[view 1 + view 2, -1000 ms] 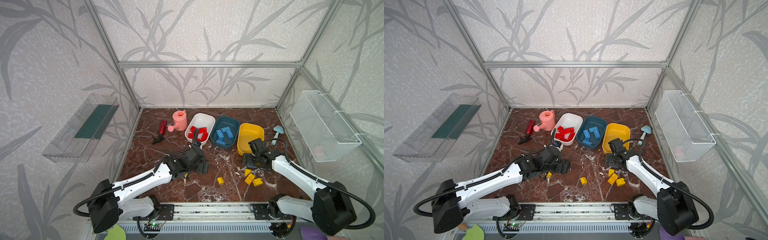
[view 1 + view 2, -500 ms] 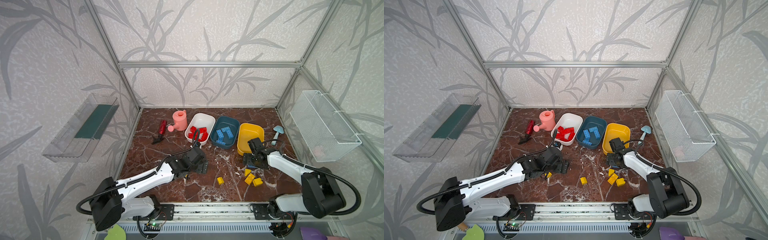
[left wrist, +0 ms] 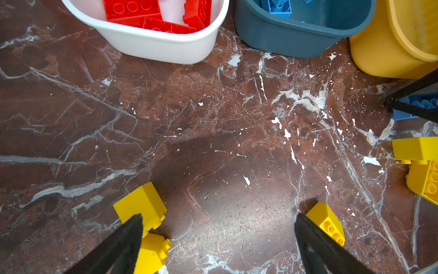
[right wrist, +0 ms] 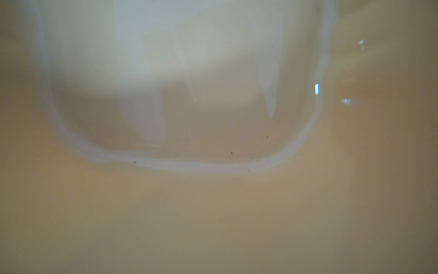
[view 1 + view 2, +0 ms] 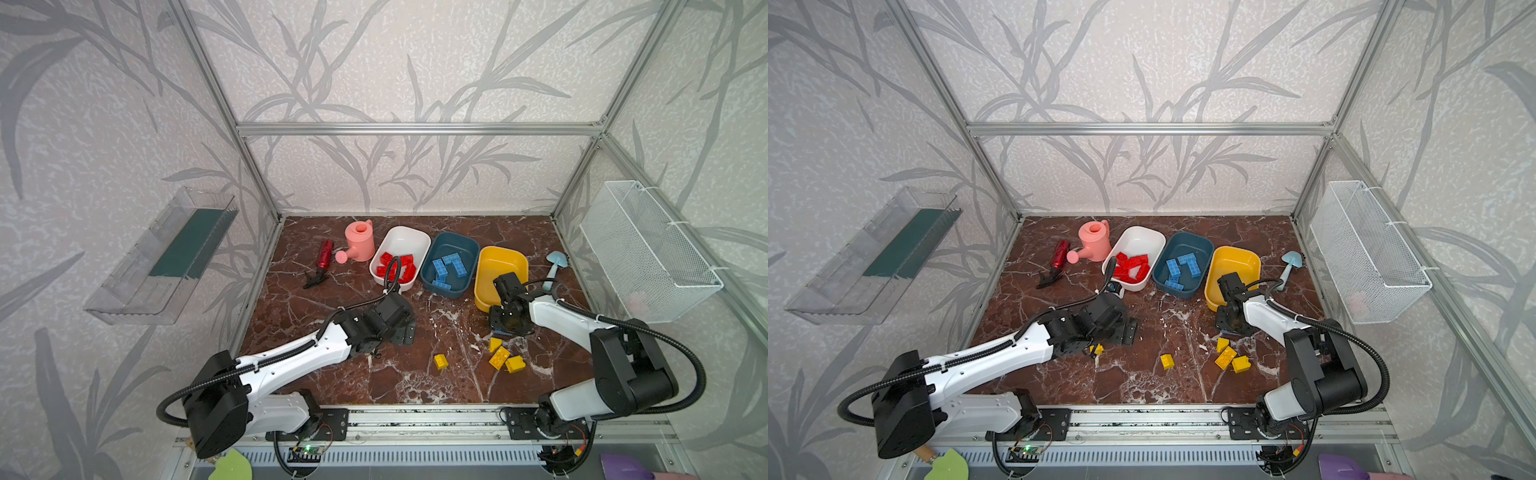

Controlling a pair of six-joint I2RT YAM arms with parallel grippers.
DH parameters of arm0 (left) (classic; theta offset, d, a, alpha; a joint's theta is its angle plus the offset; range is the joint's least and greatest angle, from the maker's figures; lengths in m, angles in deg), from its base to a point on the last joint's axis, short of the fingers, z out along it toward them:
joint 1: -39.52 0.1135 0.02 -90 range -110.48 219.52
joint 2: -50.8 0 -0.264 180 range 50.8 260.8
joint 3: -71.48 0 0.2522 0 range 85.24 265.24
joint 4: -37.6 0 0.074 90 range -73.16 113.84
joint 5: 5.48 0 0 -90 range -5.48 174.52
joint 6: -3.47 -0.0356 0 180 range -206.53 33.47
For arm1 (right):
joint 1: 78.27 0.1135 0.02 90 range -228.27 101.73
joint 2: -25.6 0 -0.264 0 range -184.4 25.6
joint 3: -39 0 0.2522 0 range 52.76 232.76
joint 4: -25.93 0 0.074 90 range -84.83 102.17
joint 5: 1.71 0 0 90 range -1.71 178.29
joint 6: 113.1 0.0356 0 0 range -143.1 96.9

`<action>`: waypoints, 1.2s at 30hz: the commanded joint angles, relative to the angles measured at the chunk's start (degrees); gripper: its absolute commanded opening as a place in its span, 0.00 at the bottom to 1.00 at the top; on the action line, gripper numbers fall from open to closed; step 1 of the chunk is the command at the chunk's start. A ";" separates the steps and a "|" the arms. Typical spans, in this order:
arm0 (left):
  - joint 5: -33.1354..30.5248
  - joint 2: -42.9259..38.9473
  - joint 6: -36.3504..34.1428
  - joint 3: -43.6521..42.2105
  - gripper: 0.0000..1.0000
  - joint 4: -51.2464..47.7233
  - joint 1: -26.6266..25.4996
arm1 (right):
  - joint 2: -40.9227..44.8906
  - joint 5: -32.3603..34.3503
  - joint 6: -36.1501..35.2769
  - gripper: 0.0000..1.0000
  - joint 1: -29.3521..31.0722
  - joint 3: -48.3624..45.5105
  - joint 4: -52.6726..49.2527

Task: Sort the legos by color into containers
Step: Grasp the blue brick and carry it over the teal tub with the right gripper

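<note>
Scanning a top view, we see studded red bricks (image 5: 397, 266) in the rounded white tub (image 5: 411, 243), blue bricks (image 5: 449, 266) in the teal tub (image 5: 457, 245), yellow bricks (image 5: 500, 357) loose lower right; right claw (image 5: 508, 330) state unclear. Left wrist: left claw (image 3: 218, 219) gapes. Right wrist: glossy yellow blur.

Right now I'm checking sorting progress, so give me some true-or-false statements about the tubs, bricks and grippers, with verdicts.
1. The white tub holds red bricks. True.
2. The blue tub is empty. False: blue bricks lie in it.
3. The yellow tub is full of bricks. False: no brick shows in it; yellow bricks lie on the table.
4. The left gripper is open and holds nothing. True.
5. A blue brick sits outside the tubs, at the right gripper. True.
</note>
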 commanded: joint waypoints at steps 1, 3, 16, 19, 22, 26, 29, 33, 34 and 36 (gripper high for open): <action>-2.18 -1.34 1.17 1.27 0.99 -1.66 -0.18 | 2.97 -0.55 0.41 0.57 0.92 0.26 -3.29; -2.46 -1.95 1.34 1.02 0.99 -1.72 -0.15 | 4.73 -0.10 0.41 0.57 2.38 0.55 -4.72; -5.24 -6.10 -0.57 1.56 0.99 -3.62 0.15 | 14.87 -0.05 0.34 0.55 12.64 11.31 -12.48; -5.04 -6.87 -1.00 3.23 0.99 -4.94 0.26 | 12.90 -1.59 -1.04 0.55 12.76 15.48 -11.27; -5.71 -7.50 -1.81 4.56 0.99 -4.79 0.43 | 8.48 -2.42 -2.84 0.55 12.81 22.42 -12.25; -6.30 -6.97 -3.91 6.95 0.99 -4.81 1.63 | 0.83 -4.63 -4.71 0.55 12.81 30.96 -11.66; -4.79 -4.97 -4.85 9.07 0.99 -5.36 3.76 | -6.15 -6.38 -5.68 0.55 12.78 38.04 -11.47; -2.03 -1.78 -5.52 10.73 0.99 -5.55 6.31 | -15.42 -6.15 -7.08 0.55 12.73 46.17 -11.80; -1.49 -0.78 -5.73 11.08 0.99 -5.65 6.66 | -17.95 -5.51 -7.46 0.55 12.65 48.12 -12.08; -0.73 1.21 -5.98 11.91 0.99 -5.95 7.01 | -22.05 -4.99 -7.67 0.55 11.95 51.18 -12.95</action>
